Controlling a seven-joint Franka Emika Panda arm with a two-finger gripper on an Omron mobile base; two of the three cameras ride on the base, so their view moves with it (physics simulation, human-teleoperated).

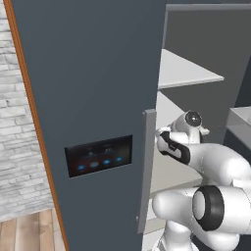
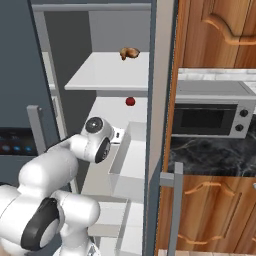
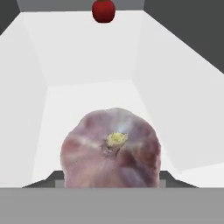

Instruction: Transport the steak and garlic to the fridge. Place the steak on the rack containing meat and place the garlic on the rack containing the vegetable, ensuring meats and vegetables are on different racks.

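The garlic (image 3: 111, 148) sits large in the lower middle of the frame, pinkish with a yellow stem scar facing the camera. Beyond it a white fridge (image 3: 87, 65) shelf stretches upward. A small red round vegetable (image 3: 103, 10) rests at the top centre, well apart from the garlic.

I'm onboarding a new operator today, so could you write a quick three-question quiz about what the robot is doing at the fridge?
1. True or false: the fridge door is open.
2. What does the hand hold? A) garlic B) steak C) nothing
3. Fill in: the small red vegetable lies on the shelf ____ the one with the brown meat.

Key: 1 true; 2 A, the garlic; 3 below.
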